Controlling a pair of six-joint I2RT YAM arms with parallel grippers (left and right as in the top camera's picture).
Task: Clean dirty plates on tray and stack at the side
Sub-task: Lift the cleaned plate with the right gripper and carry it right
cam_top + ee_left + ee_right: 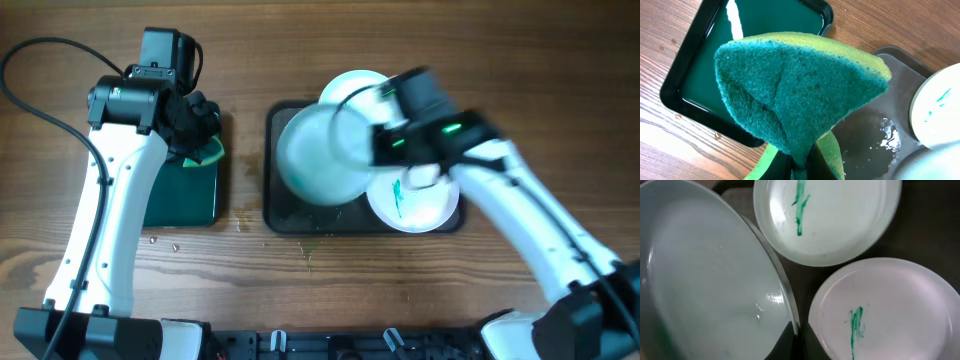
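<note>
My right gripper (368,150) is shut on the rim of a white plate (318,155) and holds it tilted above the dark tray (283,215). In the right wrist view the held plate (705,280) fills the left side, pinched at its edge by the fingers (792,342). Two more plates lie on the tray, both with teal-green smears: one at the back (352,88) (825,215) and one at the front right (412,200) (890,310). My left gripper (203,148) is shut on a green sponge (800,90) above the smaller tray left of the dark one.
A smaller black tray with green inside (185,185) (765,30) sits on the wooden table left of the dark tray (875,125). Small water drops lie on the table in front of it. White foam specks (888,137) sit on the dark tray.
</note>
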